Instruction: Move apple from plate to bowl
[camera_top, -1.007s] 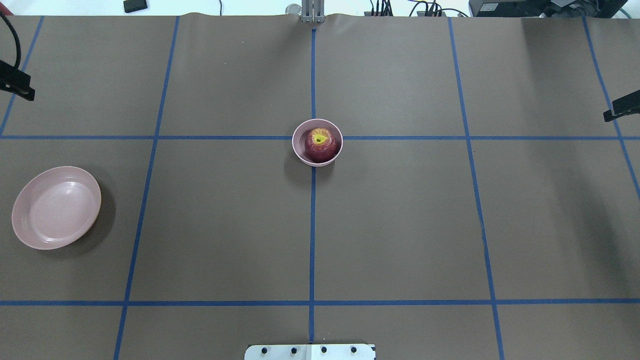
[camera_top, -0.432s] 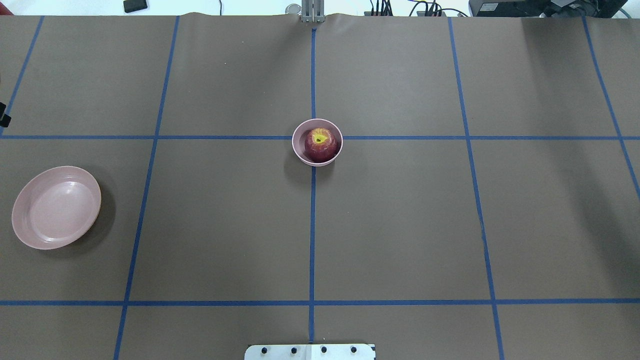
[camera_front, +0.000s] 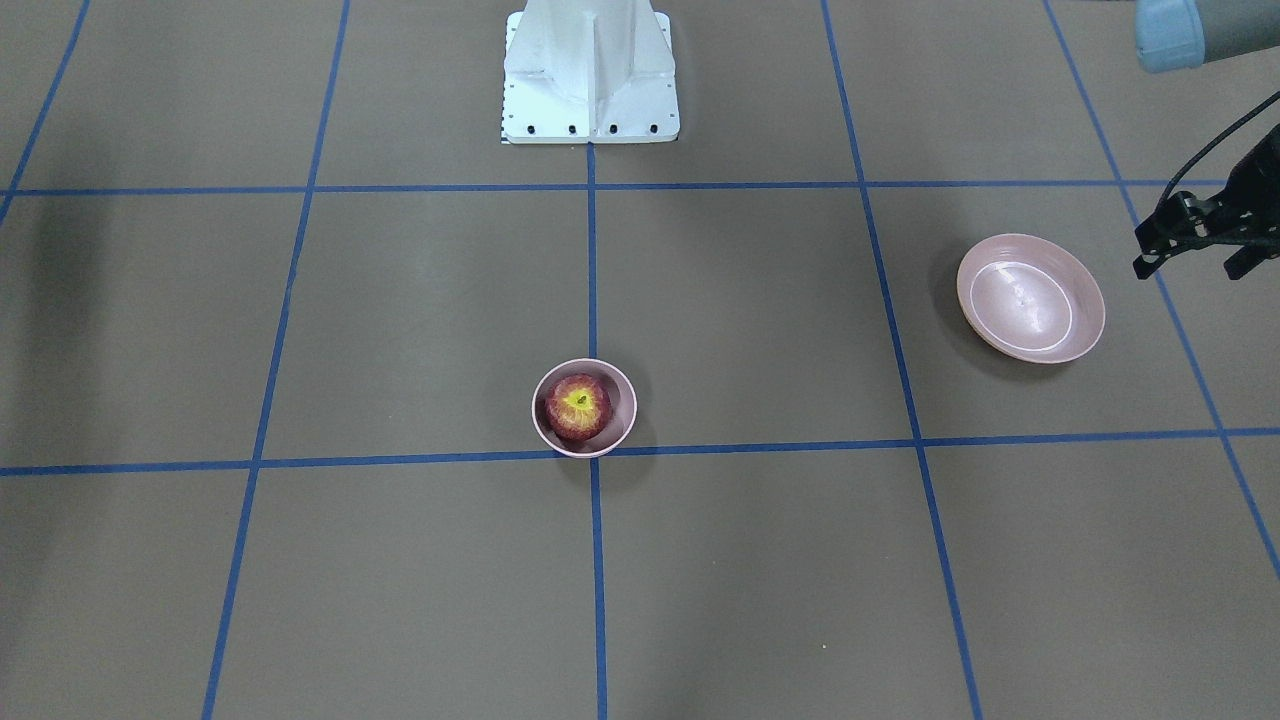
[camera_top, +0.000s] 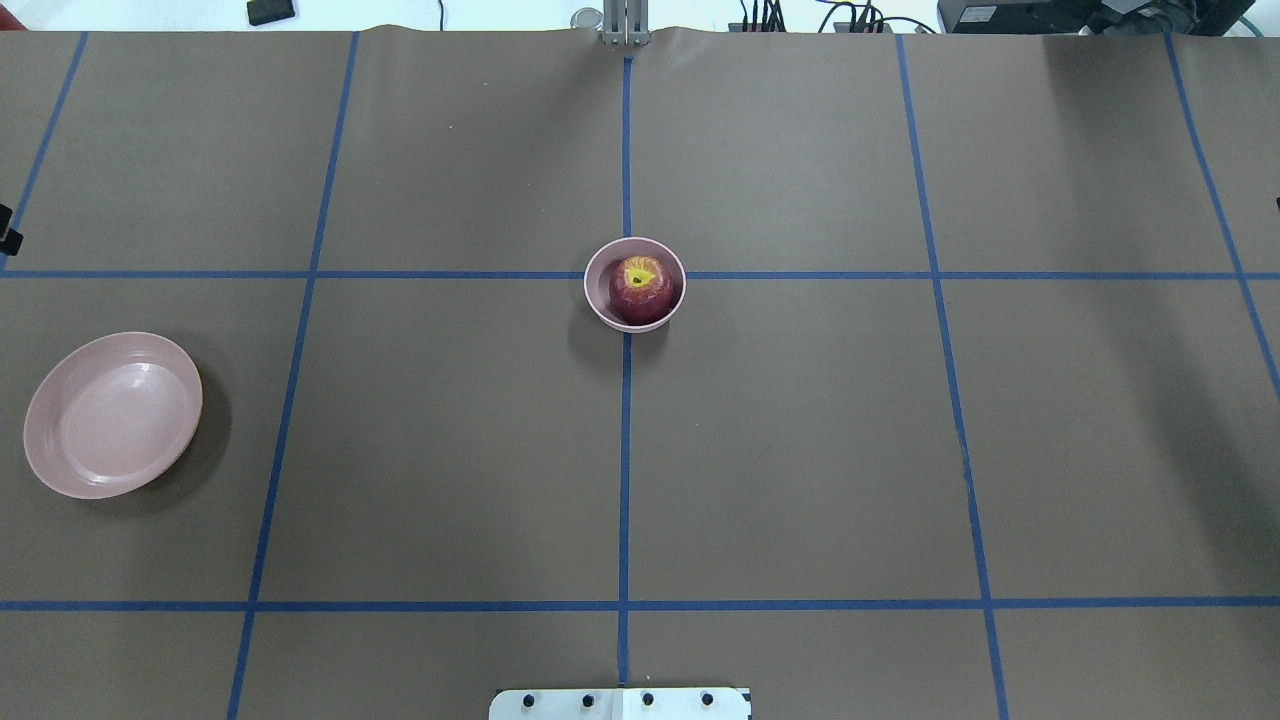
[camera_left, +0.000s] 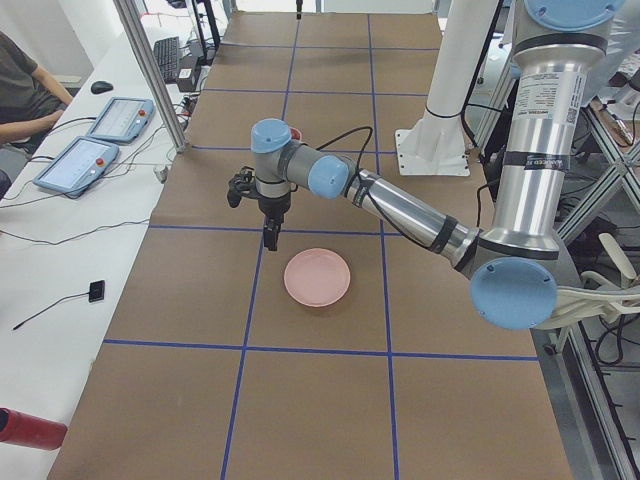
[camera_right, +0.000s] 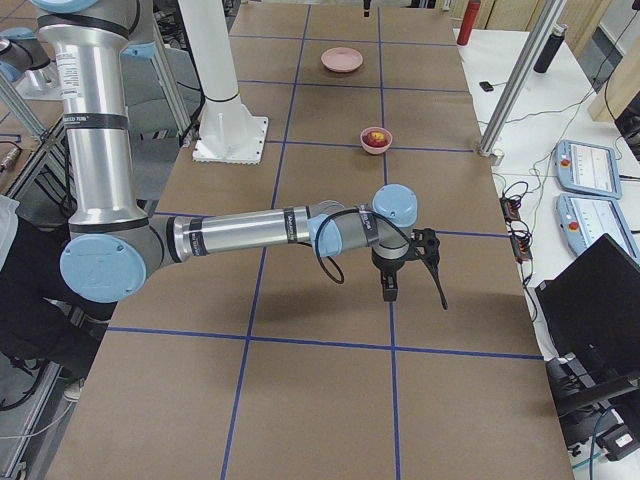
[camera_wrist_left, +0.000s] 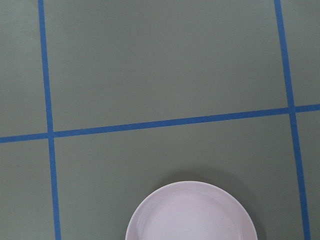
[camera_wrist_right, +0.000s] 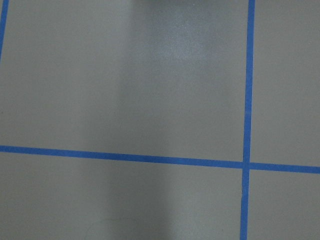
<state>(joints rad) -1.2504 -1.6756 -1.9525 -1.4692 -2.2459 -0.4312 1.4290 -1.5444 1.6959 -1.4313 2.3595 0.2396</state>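
The dark red apple (camera_top: 640, 290) with its yellow-green stem patch sits inside the small deep pink bowl (camera_top: 598, 300) at the table's centre; it also shows in the front-facing view (camera_front: 578, 406). The wide pink plate (camera_top: 110, 415) lies empty at the robot's left and fills the lower edge of the left wrist view (camera_wrist_left: 192, 215). My left gripper (camera_front: 1190, 268) hovers beyond the plate near the table's left end, jaws apart and empty. My right gripper (camera_right: 415, 295) shows only in the exterior right view, far from the bowl; it is open.
Brown table paper with a blue tape grid (camera_top: 625, 450). The robot's white base (camera_front: 590, 70) stands at the near-robot edge. Operator tablets (camera_left: 85, 160) and cables lie on the side bench beyond the far edge.
Both grippers have drawn back outward, almost leaving the overhead view at its left and right edges. The apple, bowl and plate have not moved.
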